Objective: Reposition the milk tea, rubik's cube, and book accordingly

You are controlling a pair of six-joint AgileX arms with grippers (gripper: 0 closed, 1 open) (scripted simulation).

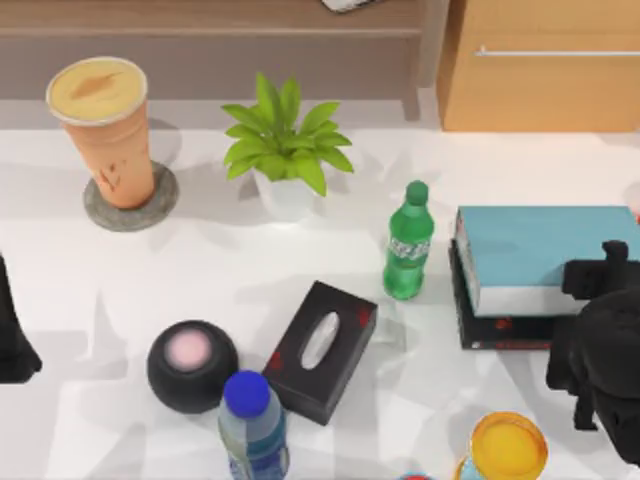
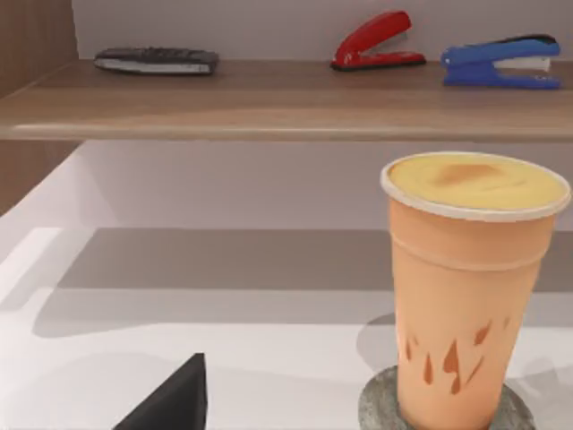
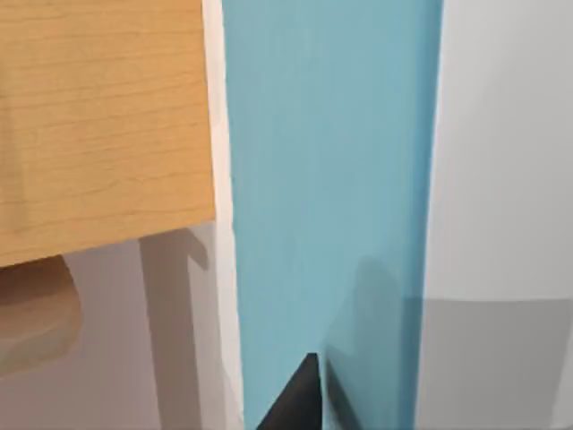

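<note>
White tabletop (image 1: 120, 300) fills the top view, with a wooden shelf unit and a pale wood cabinet (image 1: 540, 70) along its far edge. At the far left the milk tea (image 1: 103, 128) stands upright on a round grey coaster (image 1: 132, 200), with a potted green plant (image 1: 285, 150) to its right. Near the middle are a green bottle (image 1: 408, 243), a black tissue box (image 1: 322, 350), a black sphere (image 1: 192, 366) with a pink top and a blue-capped bottle (image 1: 253, 425). On the right the book (image 1: 545, 250), teal-covered, lies flat on top of a thin black book (image 1: 505, 328), and a yellow-orange round-topped thing (image 1: 508, 447) sits at the near edge. The right gripper (image 1: 600, 275) hangs at the right end of the book; whether its jaws are parted or closed I cannot tell. The left arm (image 1: 14, 340) sits parked at the left edge. From the left wrist view the milk tea (image 2: 467, 287) stands on the coaster (image 2: 380, 403), a dark fingertip (image 2: 175, 403) low in the foreground well apart from it, while a red stapler (image 2: 376, 40), a blue stapler (image 2: 501, 61) and a dark remote (image 2: 157, 60) rest on the shelf (image 2: 269, 107) behind. From the right wrist view the book's teal cover (image 3: 331, 179) runs beside the wooden cabinet (image 3: 98, 116), and a dark fingertip (image 3: 295, 403) lies over or against the cover; I cannot tell if it touches.
</note>
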